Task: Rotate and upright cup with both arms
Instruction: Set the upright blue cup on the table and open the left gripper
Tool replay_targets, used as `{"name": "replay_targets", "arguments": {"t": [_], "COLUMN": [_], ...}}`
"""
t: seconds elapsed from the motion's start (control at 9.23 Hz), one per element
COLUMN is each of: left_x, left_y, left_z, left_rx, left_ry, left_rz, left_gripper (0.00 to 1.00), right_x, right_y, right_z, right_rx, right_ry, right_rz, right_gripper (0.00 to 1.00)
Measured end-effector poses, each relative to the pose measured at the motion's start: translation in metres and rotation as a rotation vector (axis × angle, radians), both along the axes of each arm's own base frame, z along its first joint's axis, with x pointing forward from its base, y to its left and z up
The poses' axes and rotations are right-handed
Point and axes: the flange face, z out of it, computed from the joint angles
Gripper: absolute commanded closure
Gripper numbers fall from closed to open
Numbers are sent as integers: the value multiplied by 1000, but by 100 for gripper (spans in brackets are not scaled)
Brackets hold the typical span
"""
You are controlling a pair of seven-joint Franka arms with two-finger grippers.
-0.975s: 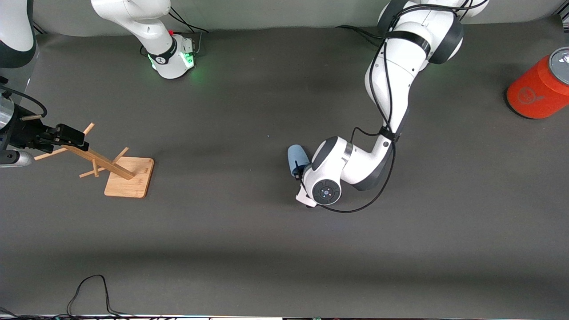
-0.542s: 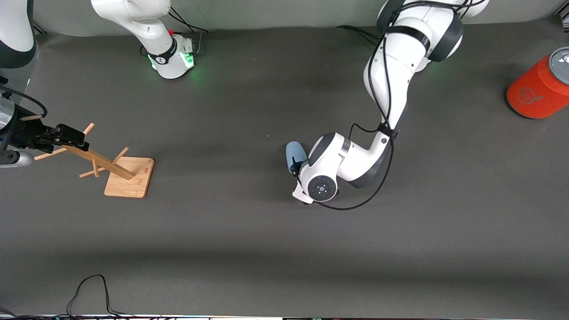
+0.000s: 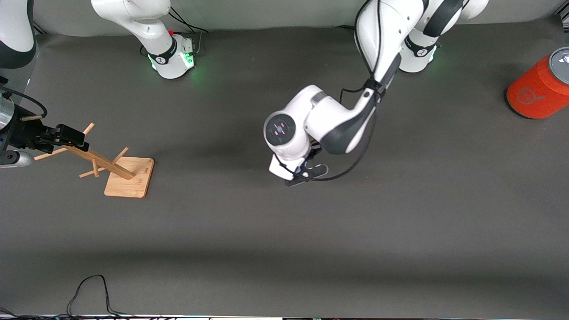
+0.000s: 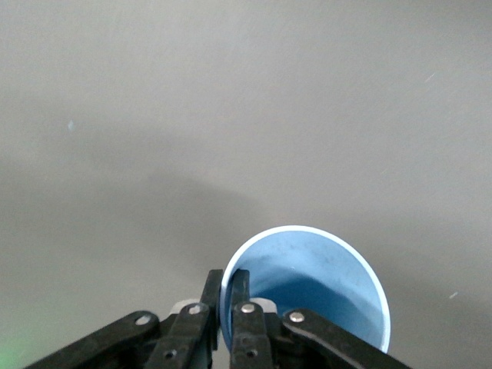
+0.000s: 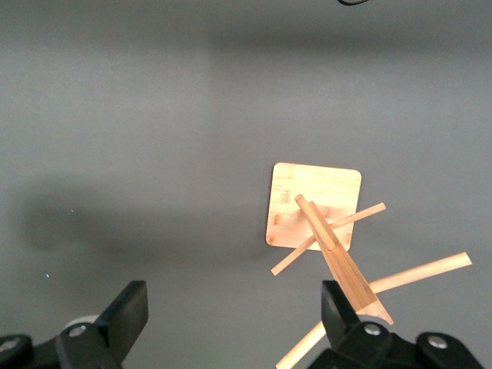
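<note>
The light-blue cup [image 4: 307,292] shows in the left wrist view with its open mouth facing the camera. My left gripper [image 4: 226,278] is shut on its rim, one finger inside the wall and one outside. In the front view the left gripper [image 3: 306,171] is over the middle of the table, and the left arm's wrist hides the cup. My right gripper [image 3: 71,137] waits open at the right arm's end of the table, over the top of the wooden peg rack [image 3: 129,175]. Nothing sits between its fingers [image 5: 131,311].
An orange-red cylinder [image 3: 538,86] with a grey lid stands near the table edge at the left arm's end. The rack's square base [image 5: 314,204] and slanted pegs lie under the right gripper. A black cable [image 3: 89,289] loops at the table edge nearest the front camera.
The left arm has risen and twisted its wrist, carrying the cup. The cup showed beside the wrist before and is now hidden under it. The right arm is still.
</note>
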Motion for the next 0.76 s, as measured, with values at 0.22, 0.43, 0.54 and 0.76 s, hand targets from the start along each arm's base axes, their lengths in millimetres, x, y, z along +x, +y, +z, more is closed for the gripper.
{"name": "replay_targets", "arguments": {"t": [0.22, 0.43, 0.54, 0.76], "left_x": [8, 3, -5, -25], "left_y": [-10, -17, -22, -34], "left_z": [4, -11, -21, -50], "left_rx": [19, 80, 103, 151], "left_ry": [-178, -289, -325, -408], "left_rz": [-2, -6, -7, -7], "left_gripper": [100, 100, 100, 100], "right_x": [2, 2, 2, 2], "right_y": [0, 0, 0, -1], "right_z": [2, 2, 2, 2], "right_rx": [0, 0, -1, -1], "right_ry": [-15, -16, -16, -16], "right_rz": [0, -1, -1, -1], "right_gripper": [0, 0, 0, 0]}}
